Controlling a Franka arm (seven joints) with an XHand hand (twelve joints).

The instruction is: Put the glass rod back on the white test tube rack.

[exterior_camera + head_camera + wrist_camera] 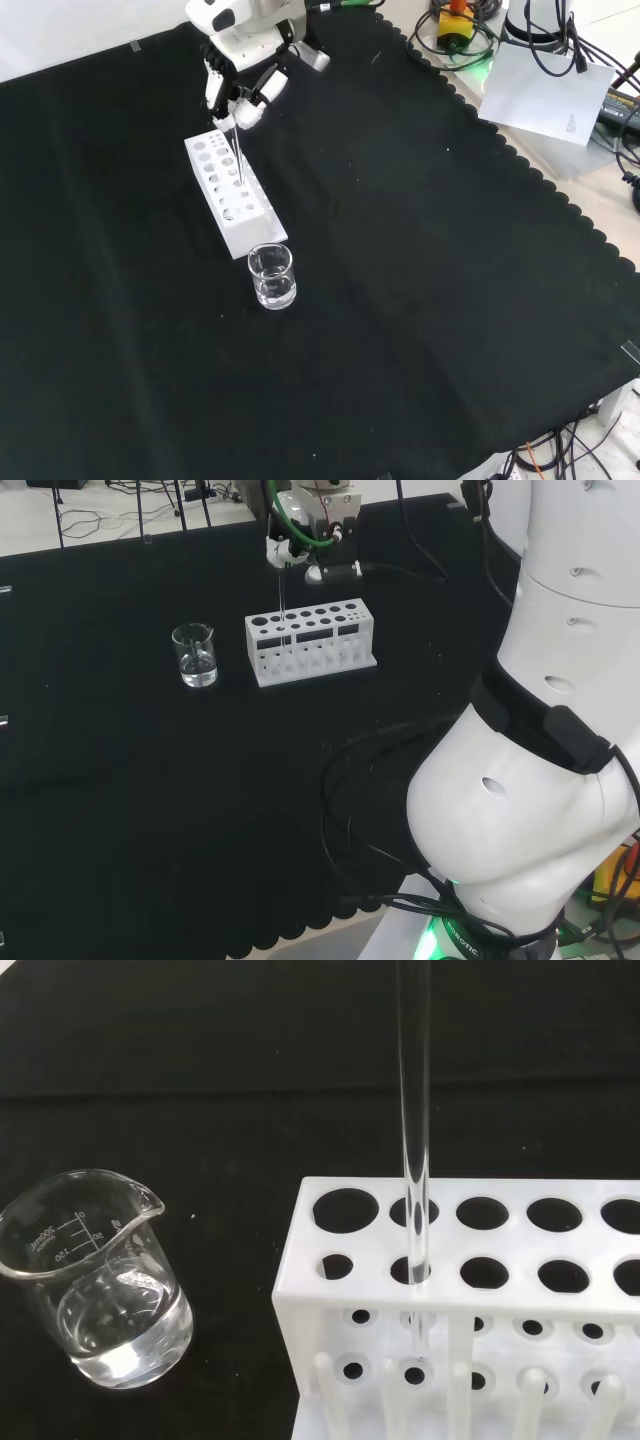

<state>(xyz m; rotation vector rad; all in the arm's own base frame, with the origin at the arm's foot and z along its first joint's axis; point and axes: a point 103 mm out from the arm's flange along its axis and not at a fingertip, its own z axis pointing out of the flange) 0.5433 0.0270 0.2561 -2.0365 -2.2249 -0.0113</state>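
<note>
Two things are seen standing on the black-clothed desk [420, 300]: a white test tube rack [310, 640] and, just beside one of its short ends, a small clear beaker [195, 655] holding a little clear liquid. In the head view both are set toward the far edge of the desk, the beaker to the rack's left; in the front view the beaker is the nearer of the two. The glass rod [414, 1160] is held upright, pinched at its top by the curled fingers [255, 100] of the hand [240, 85], which is poised above the rack's end nearest the beaker. In the wrist view the rod's lower part is seen passed down through a hole in the rack's top plate, in the second column from the beaker end.
</note>
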